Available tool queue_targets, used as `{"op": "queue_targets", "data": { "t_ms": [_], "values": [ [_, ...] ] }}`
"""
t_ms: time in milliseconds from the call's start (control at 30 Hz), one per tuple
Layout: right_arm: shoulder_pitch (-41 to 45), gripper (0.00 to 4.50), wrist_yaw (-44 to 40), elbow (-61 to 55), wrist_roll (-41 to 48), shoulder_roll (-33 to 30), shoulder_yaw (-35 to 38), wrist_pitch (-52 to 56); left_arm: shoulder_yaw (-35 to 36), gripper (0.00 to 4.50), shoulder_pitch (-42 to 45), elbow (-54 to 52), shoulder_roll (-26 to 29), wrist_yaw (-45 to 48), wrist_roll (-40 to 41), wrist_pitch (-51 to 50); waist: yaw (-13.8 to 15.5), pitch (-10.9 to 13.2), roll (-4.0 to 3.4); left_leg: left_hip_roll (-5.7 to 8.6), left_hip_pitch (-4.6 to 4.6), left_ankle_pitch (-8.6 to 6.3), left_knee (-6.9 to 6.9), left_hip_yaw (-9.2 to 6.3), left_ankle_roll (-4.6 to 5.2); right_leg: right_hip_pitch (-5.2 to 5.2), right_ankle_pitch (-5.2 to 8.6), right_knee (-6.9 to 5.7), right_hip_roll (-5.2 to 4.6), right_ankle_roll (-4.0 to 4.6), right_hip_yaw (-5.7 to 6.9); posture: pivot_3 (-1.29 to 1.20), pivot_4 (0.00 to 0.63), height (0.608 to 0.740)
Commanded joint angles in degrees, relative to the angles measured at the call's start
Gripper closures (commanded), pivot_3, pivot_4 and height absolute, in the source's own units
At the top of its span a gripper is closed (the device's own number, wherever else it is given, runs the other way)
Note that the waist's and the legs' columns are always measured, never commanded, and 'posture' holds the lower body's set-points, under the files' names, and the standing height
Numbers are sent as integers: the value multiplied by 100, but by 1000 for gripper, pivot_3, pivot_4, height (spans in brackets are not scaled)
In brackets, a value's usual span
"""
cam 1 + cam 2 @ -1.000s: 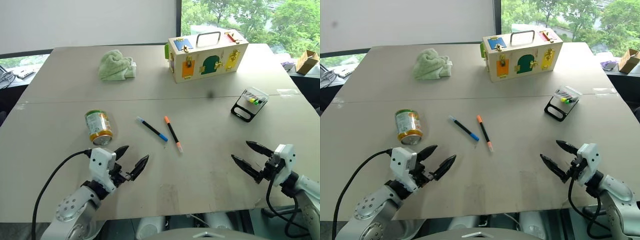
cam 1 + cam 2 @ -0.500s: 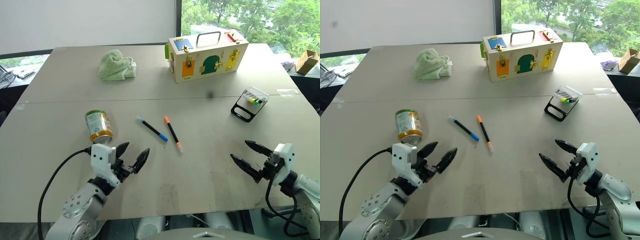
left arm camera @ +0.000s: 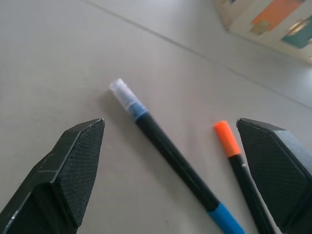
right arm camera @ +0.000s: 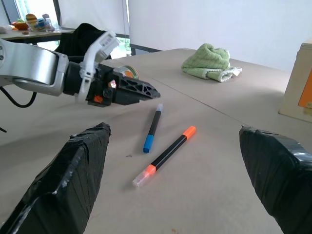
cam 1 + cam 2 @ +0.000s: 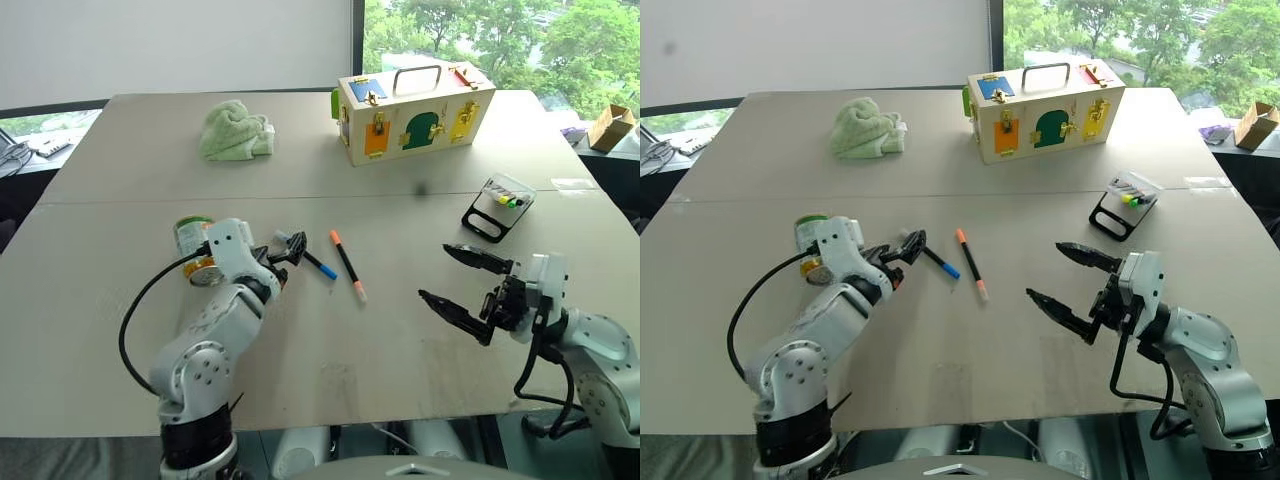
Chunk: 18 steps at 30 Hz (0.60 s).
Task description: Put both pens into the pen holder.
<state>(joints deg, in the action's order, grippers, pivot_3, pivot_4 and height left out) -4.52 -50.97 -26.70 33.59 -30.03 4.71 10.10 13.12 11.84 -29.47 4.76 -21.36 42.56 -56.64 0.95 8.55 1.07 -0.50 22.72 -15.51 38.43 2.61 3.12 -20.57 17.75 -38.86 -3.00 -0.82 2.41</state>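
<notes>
Both pens lie loose on the grey desk [image 5: 420, 350], near its middle, side by side but apart, neither one held. The blue-ended pen [image 5: 305, 258] runs diagonally, its pale capped end toward the left gripper [image 5: 288, 247], which hovers right at that end with its black fingers spread; in the left wrist view the blue pen [image 3: 170, 163] sits between the two open fingers, not touched by either, and the orange cap [image 3: 227, 138] of the other pen is just inside the far finger. The orange-capped pen [image 5: 346, 265] lies just right of the blue one, orange cap away from the robot, pale tip toward it. The right gripper [image 5: 455, 280] is held above the desk on the robot's right, fingers wide apart, holding nothing, aimed toward the pens and well short of them. The right wrist view looks between its own spread fingers and shows both pens, with the left gripper [image 4: 141, 91] close to the blue pen's pale end. The pen holder [image 5: 498, 208], black-framed with a clear top and small yellow and green items inside, sits on the desk to the right, well apart from the pens, beyond the right gripper. A green-labelled can [image 5: 192, 240] lies on its side beside the left arm. At the far side sit a wooden latch box [image 5: 415, 112] with a handle and a crumpled green cloth [image 5: 235, 130].
</notes>
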Motion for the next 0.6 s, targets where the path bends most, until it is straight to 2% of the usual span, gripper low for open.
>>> {"op": "queue_targets", "data": {
  "t_ms": [33,200,333,500,600],
  "values": [
    [21,0,28,-140,56,13,65,-72,-108,26,160,59,-276,-605,-327,-477,-2,0,0,0,0,0,0,1,0,0,0,1,0,0,-2,0,150,740],
    [8,0,57,-116,41,48,54,-111,-324,26,457,527,-352,-706,-937,-535,-6,-2,-3,0,-3,4,-2,1,-7,-1,0,-1,2,0,-2,0,150,740],
    [-21,0,106,-126,33,76,76,-126,-132,26,775,969,-530,-1211,-1476,-1153,2,-6,-10,0,-12,9,-2,-2,-14,4,0,-10,2,0,-1,0,150,740],
    [-26,0,146,-82,16,128,75,-148,158,26,773,1281,-688,-1488,-2052,-1602,-55,-16,-26,0,-98,7,-22,7,-16,75,2,-5,5,1,-14,0,150,740],
    [-26,0,168,-60,-38,183,-5,-179,377,925,756,1431,-776,-1643,-2409,-1865,-149,-32,-51,-2,-109,6,-28,7,-18,84,2,-4,8,1,-16,0,150,740]
  ]
}}
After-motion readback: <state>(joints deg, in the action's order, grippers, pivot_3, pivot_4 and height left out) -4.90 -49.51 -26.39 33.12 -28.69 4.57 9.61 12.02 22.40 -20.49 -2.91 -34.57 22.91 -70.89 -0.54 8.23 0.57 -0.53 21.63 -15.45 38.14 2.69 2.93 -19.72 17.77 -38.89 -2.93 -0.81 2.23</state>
